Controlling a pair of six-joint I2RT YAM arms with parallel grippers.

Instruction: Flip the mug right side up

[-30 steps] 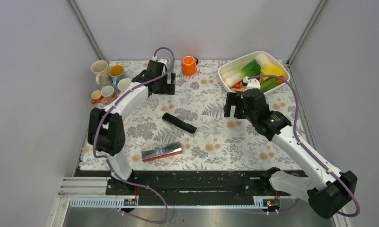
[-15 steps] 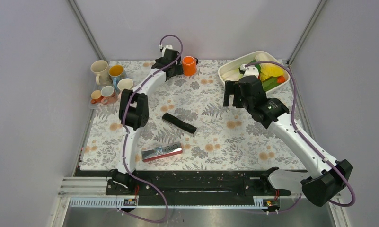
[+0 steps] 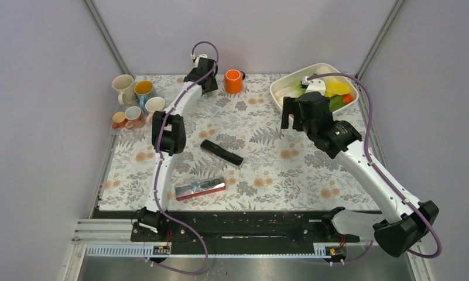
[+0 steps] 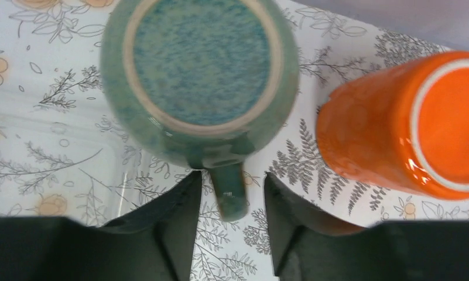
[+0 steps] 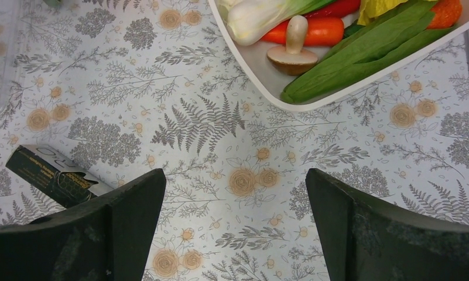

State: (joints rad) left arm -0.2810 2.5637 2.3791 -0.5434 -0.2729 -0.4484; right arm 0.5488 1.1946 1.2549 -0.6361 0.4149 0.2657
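Observation:
A green mug stands upside down at the back of the floral mat, its speckled base facing up. Its handle points toward my left gripper and lies between the two fingers. The jaws are partly closed around the handle, with a gap on each side, and this gripper is closing. From the top camera my left gripper hides the green mug. My right gripper hangs open over bare mat, holding nothing, in front of the vegetable bowl.
An orange mug stands just right of the green mug. A white bowl of vegetables sits back right. Several mugs cluster at the left edge. A black box lies mid-mat and a red-silver pack near the front edge.
My left arm has stretched to the back of the mat, bringing its gripper over the green mug, and its jaws have narrowed. The right gripper has shifted slightly toward the bowl.

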